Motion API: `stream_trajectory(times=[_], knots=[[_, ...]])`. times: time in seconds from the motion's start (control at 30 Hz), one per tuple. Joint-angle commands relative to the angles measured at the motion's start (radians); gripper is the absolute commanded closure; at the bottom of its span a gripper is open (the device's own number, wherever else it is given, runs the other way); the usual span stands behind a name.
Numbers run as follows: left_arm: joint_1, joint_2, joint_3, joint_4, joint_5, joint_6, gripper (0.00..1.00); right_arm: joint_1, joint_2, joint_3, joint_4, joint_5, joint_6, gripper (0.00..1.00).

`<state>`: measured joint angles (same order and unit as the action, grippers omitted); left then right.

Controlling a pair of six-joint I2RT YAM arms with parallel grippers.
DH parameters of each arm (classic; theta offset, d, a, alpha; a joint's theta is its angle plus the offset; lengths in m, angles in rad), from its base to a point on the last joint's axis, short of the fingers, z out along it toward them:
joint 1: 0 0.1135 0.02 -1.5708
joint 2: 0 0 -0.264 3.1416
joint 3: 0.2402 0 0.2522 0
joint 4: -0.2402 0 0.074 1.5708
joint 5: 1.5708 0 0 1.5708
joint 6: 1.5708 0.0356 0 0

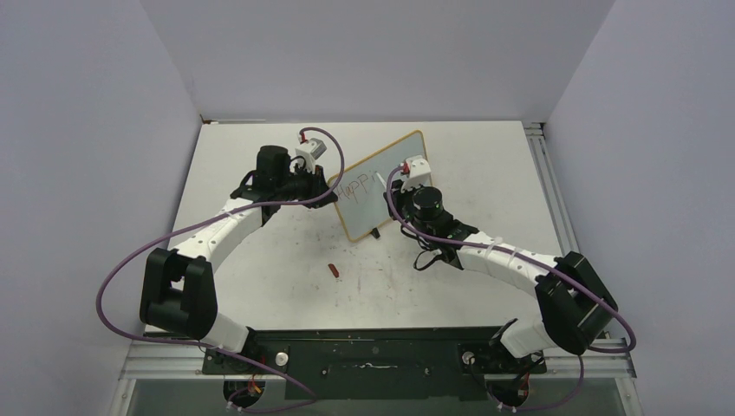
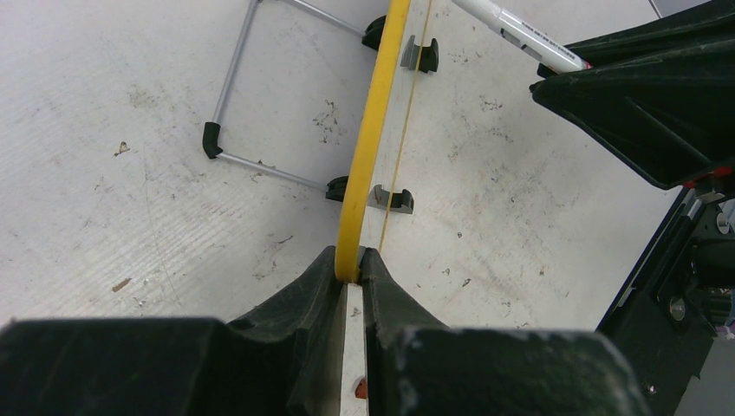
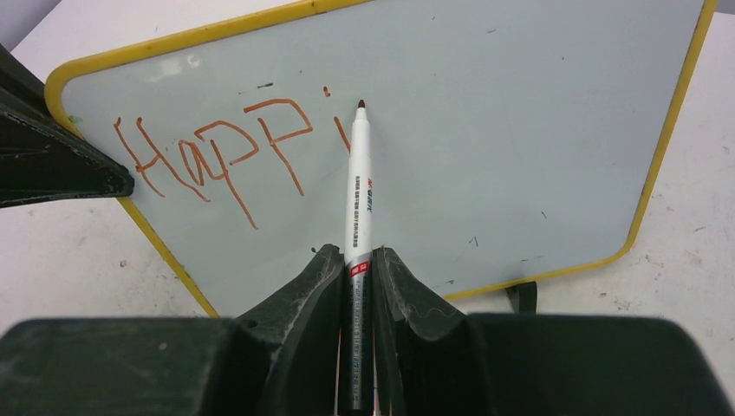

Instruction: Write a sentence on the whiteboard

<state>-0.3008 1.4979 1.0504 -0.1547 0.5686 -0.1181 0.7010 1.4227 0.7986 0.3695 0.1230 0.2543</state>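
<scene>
Your table (image 1: 260,286) was scuffed white, with grey walls (image 1: 373,52) around it. One whiteboard (image 1: 399,169) stood at its far middle, and one small red piece (image 1: 334,270) lay nearer. The sentence (image 3: 217,156) read clearly from the right wrist and from the top: "Happi". Your right gripper (image 3: 358,260) pinched the one marker (image 3: 358,173), its tip seemingly touching the board. Your left gripper (image 2: 351,264) clamped the yellow frame (image 2: 373,130); only that view showed the wire stand (image 2: 232,104).

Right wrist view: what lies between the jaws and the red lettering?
Only the marker, held by the right gripper, its tip beside the sentence, in that view.
</scene>
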Motion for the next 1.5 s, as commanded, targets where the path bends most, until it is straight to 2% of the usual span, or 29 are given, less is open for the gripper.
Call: stream_trajectory(times=[0.0, 0.73, 1.47], knots=[[-0.008, -0.032, 0.029, -0.026, -0.019, 0.029, 1.0, -0.004, 0.014, -0.007, 0.038, -0.008, 0.008, 0.95], [-0.008, -0.033, 0.029, -0.026, -0.016, 0.028, 1.0, 0.0, 0.001, -0.067, 0.02, -0.005, 0.027, 0.95], [-0.008, -0.03, 0.03, -0.026, -0.017, 0.029, 1.0, 0.0, 0.028, 0.026, 0.045, 0.001, -0.013, 0.95]])
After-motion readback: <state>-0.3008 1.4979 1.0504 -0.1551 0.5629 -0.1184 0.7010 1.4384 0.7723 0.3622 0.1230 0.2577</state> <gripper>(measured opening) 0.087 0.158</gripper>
